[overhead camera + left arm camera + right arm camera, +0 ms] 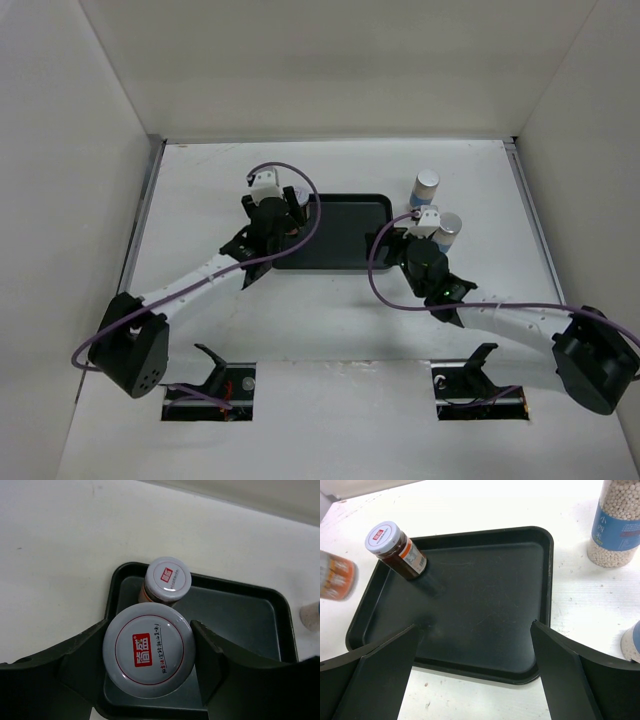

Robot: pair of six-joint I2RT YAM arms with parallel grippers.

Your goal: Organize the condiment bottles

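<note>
A black tray [350, 235] lies mid-table. My left gripper [288, 212] is at its left end, shut on a short brown jar with a white red-marked lid [148, 650], held over the tray's [235, 615] far left part. A second brown jar [167, 580] stands in the tray's far left corner and also shows in the right wrist view [395, 547]. The held jar is a blur in that view [335, 575]. Two taller pale bottles with blue bands [427, 185] [447, 230] stand on the table right of the tray. My right gripper [474, 627] is open and empty over the tray's [485, 590] near right edge.
White walls close in the table on the left, back and right. The nearer pale bottle [632, 642] stands just right of my right finger; the farther one [619, 522] is beyond the tray's right corner. Purple cables loop over both arms.
</note>
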